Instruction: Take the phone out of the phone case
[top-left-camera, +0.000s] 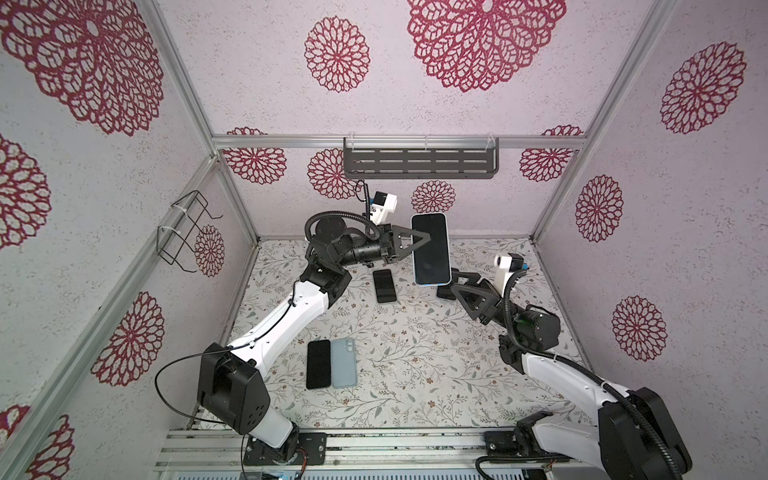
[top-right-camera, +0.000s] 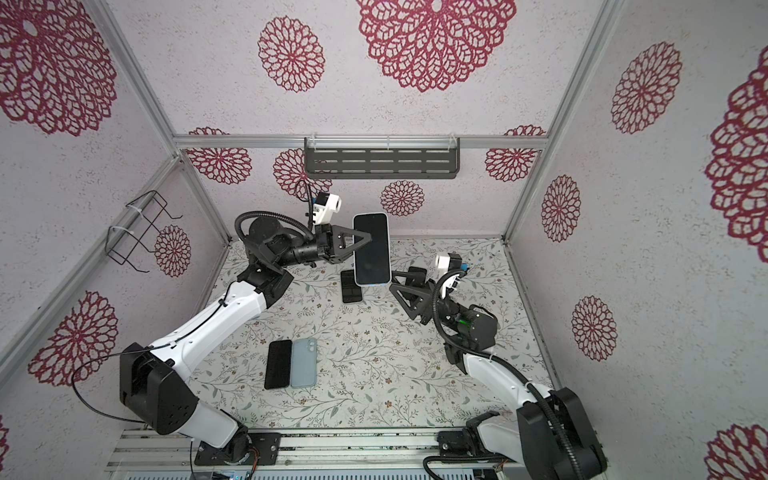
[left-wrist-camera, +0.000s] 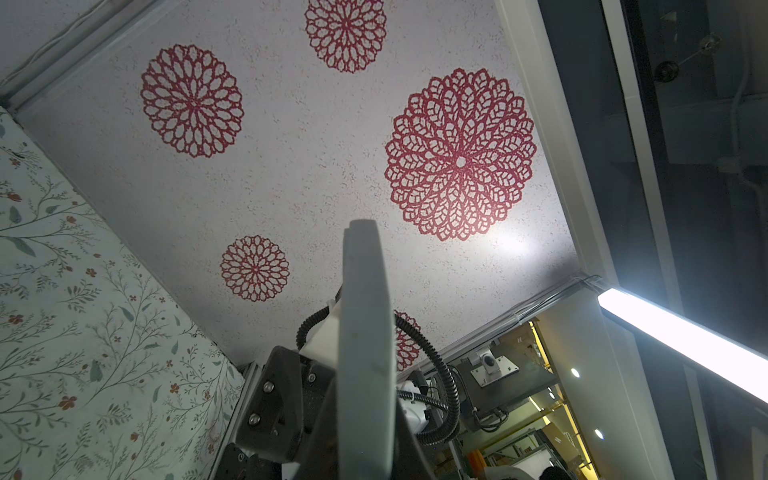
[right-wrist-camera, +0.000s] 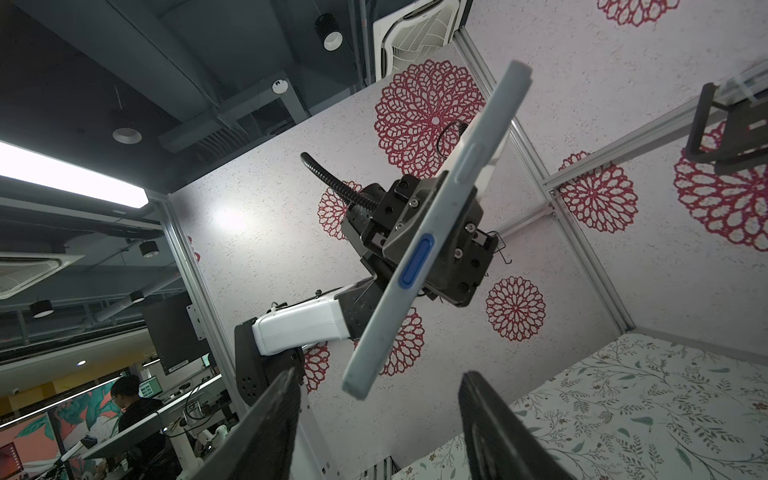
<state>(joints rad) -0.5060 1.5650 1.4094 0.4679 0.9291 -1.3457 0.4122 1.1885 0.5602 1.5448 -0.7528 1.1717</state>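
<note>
My left jaws are clamped across the cased phone (top-left-camera: 431, 249), holding it screen-up well above the worktop (top-left-camera: 415, 374); my right jaws are apart, just below its near corner. I should pinch only the case (right-wrist-camera: 376, 349) lip and peel: open air all round, spare phones (top-left-camera: 383, 286) well below.

phone (top-left-camera: 431, 249): black screen | phone case (right-wrist-camera: 386, 332): pale blue, darker blue button | walls (top-left-camera: 249, 83): off-white, crimson rosettes | table (top-left-camera: 415, 395): white, grey-green sprigs, rust flowers

A dark slotted shelf (top-left-camera: 419, 164) hangs on the back wall — a black wire rack (top-left-camera: 183, 232) on the side wall, above the floral table (top-left-camera: 415, 374).
</note>
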